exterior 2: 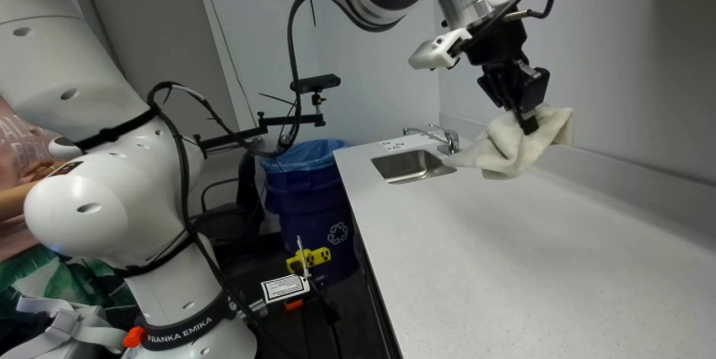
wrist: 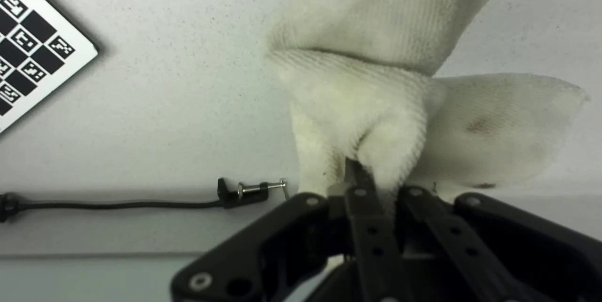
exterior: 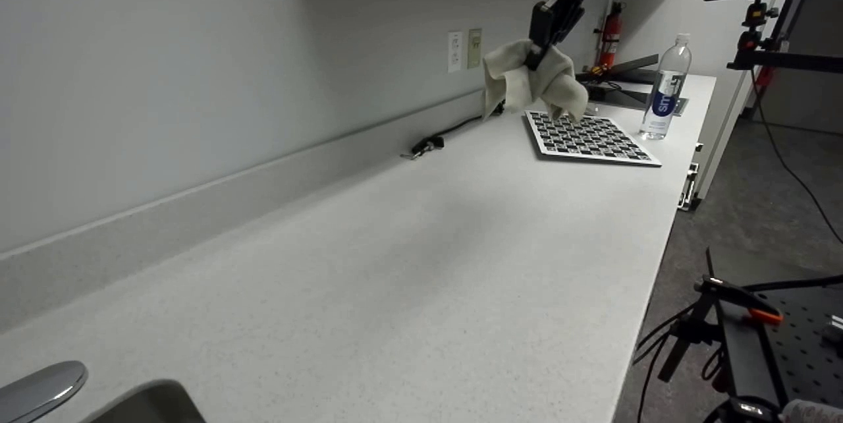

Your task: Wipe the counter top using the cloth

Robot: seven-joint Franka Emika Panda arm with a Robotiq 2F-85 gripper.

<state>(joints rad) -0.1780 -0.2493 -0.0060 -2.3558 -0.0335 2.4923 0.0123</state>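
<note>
The cream cloth hangs crumpled from my gripper above the counter top in both exterior views. In an exterior view the gripper is pinched onto the cloth, whose folds droop to both sides. In the wrist view the cloth spreads ahead of the gripper and hides its fingertips; a small brownish stain shows on the cloth. The pale speckled counter top also shows in an exterior view, with a soft shadow below the cloth. The cloth appears clear of the surface.
A checkered board and a water bottle stand toward one end. A black clamp with cable lies along the wall. A sink with a faucet is at the opposite end. The wall borders the counter.
</note>
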